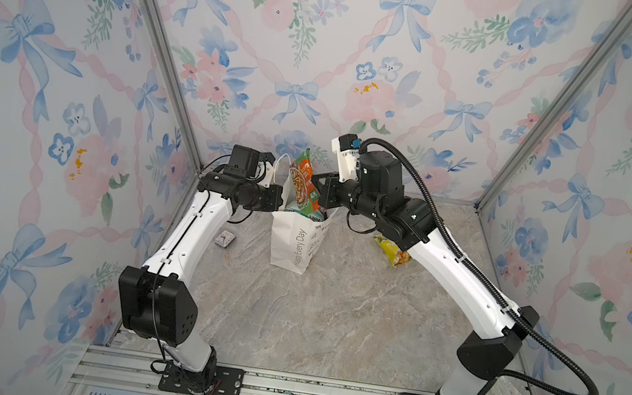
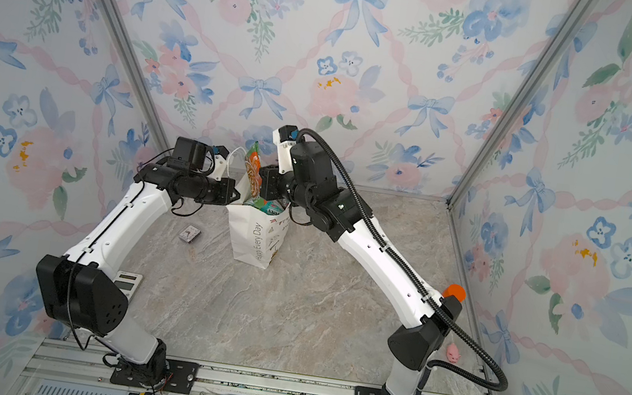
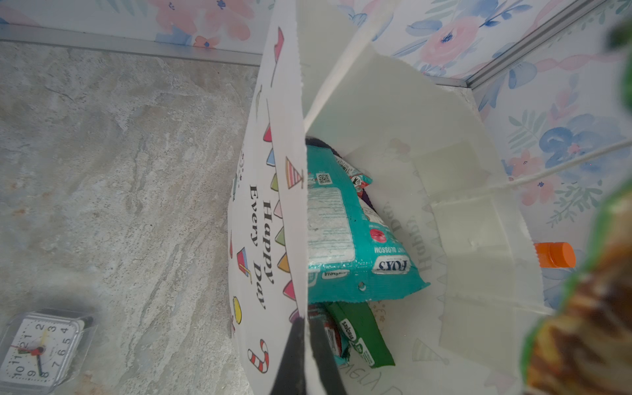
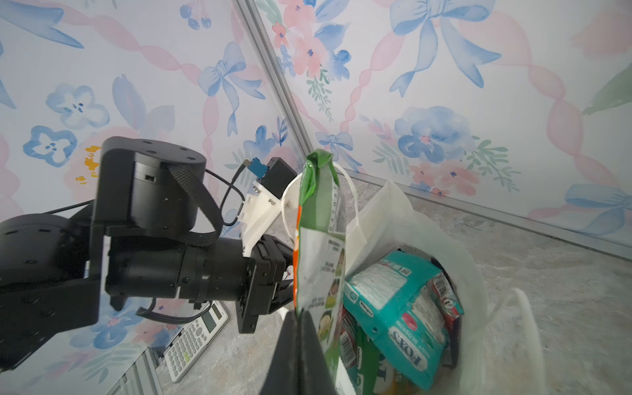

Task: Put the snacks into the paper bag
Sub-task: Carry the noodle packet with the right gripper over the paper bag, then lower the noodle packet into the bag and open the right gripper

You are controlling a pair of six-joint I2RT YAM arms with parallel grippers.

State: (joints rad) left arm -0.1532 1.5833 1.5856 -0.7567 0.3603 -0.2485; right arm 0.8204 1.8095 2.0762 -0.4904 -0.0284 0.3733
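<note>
The white paper bag (image 1: 295, 246) (image 2: 258, 240) stands open at the back of the table. My left gripper (image 1: 278, 201) (image 2: 235, 195) (image 3: 306, 319) is shut on the bag's left rim (image 3: 290, 143), one finger on each side of the paper. Over the bag's mouth my right gripper (image 1: 317, 190) (image 2: 266, 181) (image 4: 299, 313) is shut on the right edge of an upright green-and-orange snack packet (image 1: 302, 180) (image 4: 318, 239). Inside the bag lie a teal FOX'S packet (image 3: 352, 239) (image 4: 403, 307) and a green packet (image 3: 362, 335). A yellow chip bag (image 1: 392, 253) lies on the table under the right arm.
A small clock (image 1: 225, 239) (image 3: 37, 349) lies left of the bag. A white calculator (image 2: 128, 283) (image 4: 195, 338) sits by the left arm's elbow. An orange-capped bottle (image 2: 454, 291) (image 3: 555, 254) and a pink toy (image 2: 453, 353) stand by the right wall.
</note>
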